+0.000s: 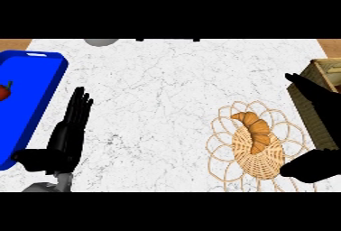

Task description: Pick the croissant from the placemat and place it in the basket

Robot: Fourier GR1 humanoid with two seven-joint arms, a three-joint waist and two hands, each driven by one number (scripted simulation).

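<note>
A: Where the right hand (313,135) is showing at the right edge, it is spreading wide: fingers are stretching up and back past the basket, and the thumb is sitting low beside the placemat. It is holding nothing.

B: And the croissant (255,127)?

A: It is lying on the placemat (261,155), its upper end reaching past the woven centre's far edge. The hand is flanking the placemat's woven centre on its right side without curling round the croissant.

B: What is lying under the croissant?

A: A pale placemat (223,135) of looping wire-like petals is ringing it, and the croissant is sitting on the middle of that mat.

B: Is the left hand (66,131) doing anything?

A: It is resting at the lower left, fingers straight and pointing up the table (166,90), thumb sticking out toward the blue tray (40,90). It is open and carrying nothing.

B: Is it touching the tray?

A: The thumb is overlapping the tray's near corner; whether it is touching, I cannot tell.

B: Anything on the tray?

A: A red fruit (4,91) is peeking in at the left edge, mostly cut off. At the far edge of the white marble table, a grey rounded object (101,42) is just showing, too cropped to name.
</note>
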